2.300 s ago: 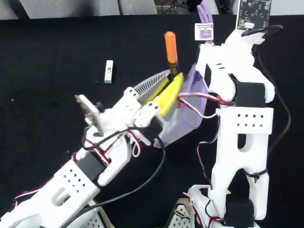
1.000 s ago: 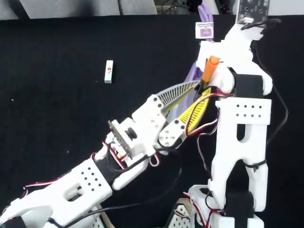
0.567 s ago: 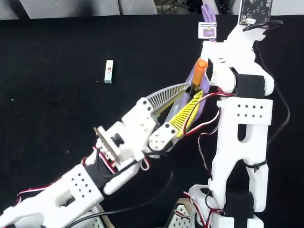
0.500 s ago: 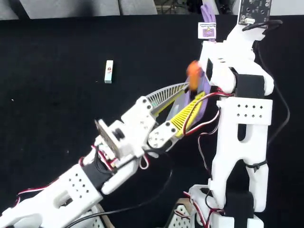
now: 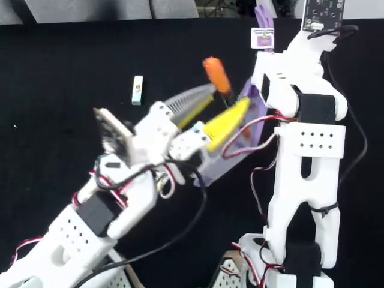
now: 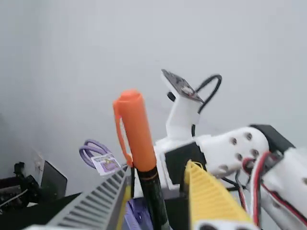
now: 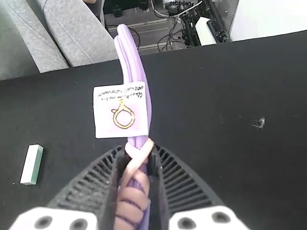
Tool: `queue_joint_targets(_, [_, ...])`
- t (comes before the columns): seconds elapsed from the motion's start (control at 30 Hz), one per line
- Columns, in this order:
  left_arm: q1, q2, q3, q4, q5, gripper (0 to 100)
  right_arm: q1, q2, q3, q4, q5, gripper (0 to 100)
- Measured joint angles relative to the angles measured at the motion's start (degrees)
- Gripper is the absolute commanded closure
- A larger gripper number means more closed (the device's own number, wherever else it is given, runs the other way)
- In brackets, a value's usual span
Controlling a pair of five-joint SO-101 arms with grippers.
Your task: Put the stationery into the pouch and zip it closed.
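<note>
1 small eraser [image 5: 137,90] lies flat on the black tabletop [image 5: 72,60], well apart from everything else. My left gripper [image 5: 227,97] is raised off the tabletop, its 2 fingers parted around a marker [image 5: 216,73], orange cap upward and tilted. Just right of it hangs the purple pouch [image 5: 254,114], lifted at its far end. My right gripper [image 7: 136,160] is pinched tight on that end, a white tag [image 7: 120,111] just beyond my fingers.
</note>
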Motion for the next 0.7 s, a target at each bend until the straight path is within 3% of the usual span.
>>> queue_joint_targets(0.17, [-1.8, -0.1, -5.3, 4.5, 0.4, 82, 0.0, 0.4, 0.0, 0.0, 0.0, 98.8])
queue_joint_targets(0.4, [7.4, 3.8, -6.1, 6.2, -3.6, 82, 0.0, 0.4, 0.0, 0.0, 0.0, 98.8])
queue_joint_targets(0.7, [9.9, 9.8, -6.1, 6.3, -9.1, 82, 0.1, 0.4, 0.0, 0.0, 0.0, 98.8])
